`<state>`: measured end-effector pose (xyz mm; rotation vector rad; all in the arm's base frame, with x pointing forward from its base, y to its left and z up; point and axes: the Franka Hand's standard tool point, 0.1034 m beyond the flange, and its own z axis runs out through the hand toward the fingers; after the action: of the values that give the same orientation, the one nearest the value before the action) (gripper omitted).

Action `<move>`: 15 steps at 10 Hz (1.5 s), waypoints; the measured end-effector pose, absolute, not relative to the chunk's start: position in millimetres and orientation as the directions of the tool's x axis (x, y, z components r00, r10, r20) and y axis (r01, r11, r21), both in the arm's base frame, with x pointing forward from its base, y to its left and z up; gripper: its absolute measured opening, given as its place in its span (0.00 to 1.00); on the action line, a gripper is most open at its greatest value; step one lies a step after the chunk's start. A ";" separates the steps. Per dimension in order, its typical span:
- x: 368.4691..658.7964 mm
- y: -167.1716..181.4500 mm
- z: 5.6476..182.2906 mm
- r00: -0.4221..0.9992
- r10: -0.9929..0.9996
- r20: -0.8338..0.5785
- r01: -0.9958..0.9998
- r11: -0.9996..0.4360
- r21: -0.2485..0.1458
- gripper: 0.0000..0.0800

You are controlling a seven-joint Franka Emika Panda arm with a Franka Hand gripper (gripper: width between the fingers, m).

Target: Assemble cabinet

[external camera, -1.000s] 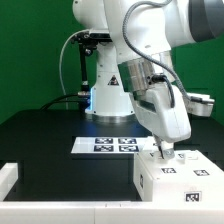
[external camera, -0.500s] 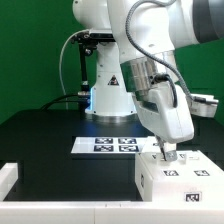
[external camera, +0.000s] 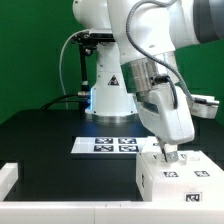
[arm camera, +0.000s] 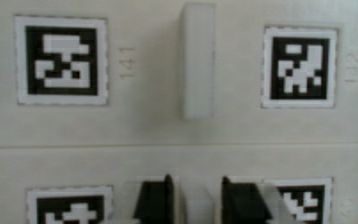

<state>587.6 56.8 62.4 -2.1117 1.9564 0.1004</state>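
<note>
The cabinet (external camera: 183,178) is a white box with black-and-white tags, standing at the front of the table on the exterior view's right. My gripper (external camera: 166,153) points straight down onto the rear part of its top. In the wrist view the cabinet's tagged white face (arm camera: 158,120) fills the picture, with a raised rib (arm camera: 197,60) down its middle. My gripper (arm camera: 202,200) shows two dark fingers (arm camera: 158,200) set a narrow gap apart, with white plastic of the cabinet between them.
The marker board (external camera: 105,145) lies flat on the black table just behind the cabinet, toward the exterior view's left. A white rim piece (external camera: 8,178) sits at the front left edge. The robot base (external camera: 110,95) stands at the back.
</note>
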 end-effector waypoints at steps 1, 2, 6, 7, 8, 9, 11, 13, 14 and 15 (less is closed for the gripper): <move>587.5 57.0 62.3 0.091 -0.970 -0.226 -0.988 -0.060 -0.143 0.33; 586.7 58.7 65.5 0.082 -0.968 -0.239 -0.990 -0.052 -0.130 0.33; 578.4 65.9 90.2 0.026 -0.958 -0.286 -0.996 0.001 -0.093 0.93; 578.1 65.8 89.6 0.026 -0.958 -0.286 -0.996 0.001 -0.092 0.98; 577.9 65.9 89.3 0.026 -0.958 -0.286 -0.996 0.000 -0.091 0.98; 577.7 65.9 88.9 0.026 -0.958 -0.286 -0.996 0.000 -0.091 1.00; 572.6 68.1 90.1 0.142 -0.951 -0.276 -0.987 -0.113 -0.118 1.00; 563.2 70.3 90.2 0.328 -0.913 -0.243 -0.941 -0.291 -0.175 1.00; 558.3 76.3 92.2 0.405 -0.884 -0.232 -0.911 -0.367 -0.189 1.00; 555.5 82.7 93.4 0.480 -0.853 -0.207 -0.874 -0.443 -0.202 1.00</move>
<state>555.5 82.7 93.4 -2.4498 1.4686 0.1079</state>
